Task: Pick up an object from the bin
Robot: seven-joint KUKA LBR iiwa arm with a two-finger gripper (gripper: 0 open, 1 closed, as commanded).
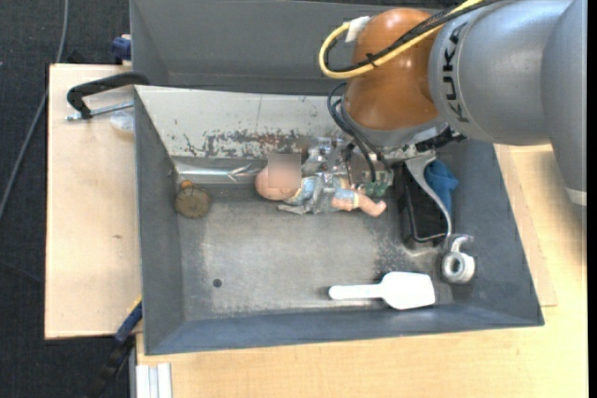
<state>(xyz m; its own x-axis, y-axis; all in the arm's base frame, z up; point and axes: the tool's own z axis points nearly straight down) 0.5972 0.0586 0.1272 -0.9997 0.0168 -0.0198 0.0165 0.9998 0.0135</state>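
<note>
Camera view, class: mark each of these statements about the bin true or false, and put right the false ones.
1. The white scoop lies by the wall of the bin at the view's bottom. True.
2. The baby doll lies in the bottom left corner. False: it lies near the back wall, about midway along.
3. The tool is over the doll's body. True.
4. The brown round thing touches the doll. False: it lies apart, to the view's left of it.
5. The black and blue thing lies at the view's left. False: it is at the right.
</note>
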